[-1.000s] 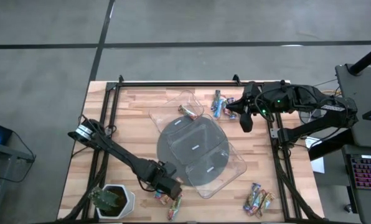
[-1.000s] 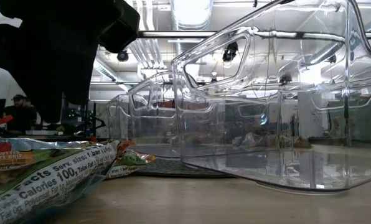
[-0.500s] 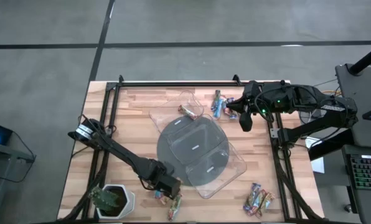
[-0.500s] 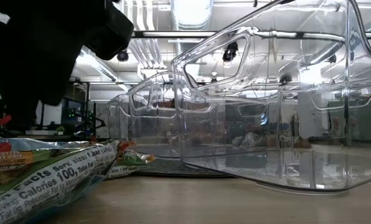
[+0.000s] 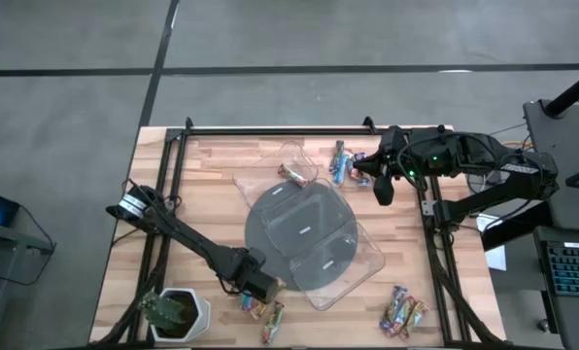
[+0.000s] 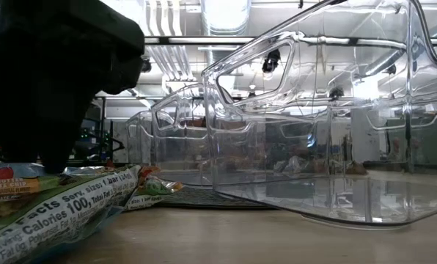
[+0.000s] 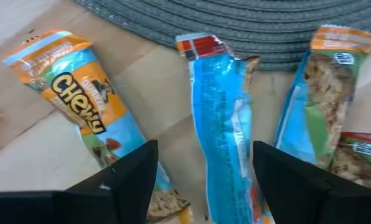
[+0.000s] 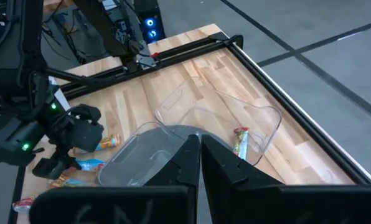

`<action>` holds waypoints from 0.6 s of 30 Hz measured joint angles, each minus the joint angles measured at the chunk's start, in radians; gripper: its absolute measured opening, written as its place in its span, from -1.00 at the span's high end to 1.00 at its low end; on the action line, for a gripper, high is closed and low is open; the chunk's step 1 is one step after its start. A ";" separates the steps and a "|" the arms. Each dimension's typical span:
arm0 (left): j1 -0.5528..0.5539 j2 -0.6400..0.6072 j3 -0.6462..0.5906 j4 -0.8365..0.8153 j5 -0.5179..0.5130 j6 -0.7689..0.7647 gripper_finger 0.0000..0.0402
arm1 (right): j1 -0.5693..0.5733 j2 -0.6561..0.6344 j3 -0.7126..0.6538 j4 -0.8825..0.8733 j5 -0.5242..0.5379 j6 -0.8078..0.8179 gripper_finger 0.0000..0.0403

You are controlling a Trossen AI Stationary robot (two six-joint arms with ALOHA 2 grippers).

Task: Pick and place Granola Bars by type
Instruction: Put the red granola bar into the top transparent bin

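Near the table's front edge lie four granola bars: a blue one, an orange-and-blue one, a green-and-orange one and one with a red end. My left gripper points down over them, open. Its fingers stand on either side of the blue bar, and I see no touch. The blue bar's far end rests on the edge of the grey disc. More bars lie at the far side and at the front right. My right gripper waits shut, high at the far right.
Clear plastic trays stand on and beside the grey disc at the table's middle. A white-potted plant stands at the front left corner, close to my left arm. Black frame rails run along the table's sides.
My left gripper has come down toward the granola bars at the front edge and shifted slightly toward the table's left, staying pointed down. The bars have kept their places.
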 joint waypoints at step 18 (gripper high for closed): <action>0.004 0.000 -0.070 0.139 -0.028 -0.049 -0.21 | 0.000 0.000 0.000 0.000 0.000 -0.004 0.96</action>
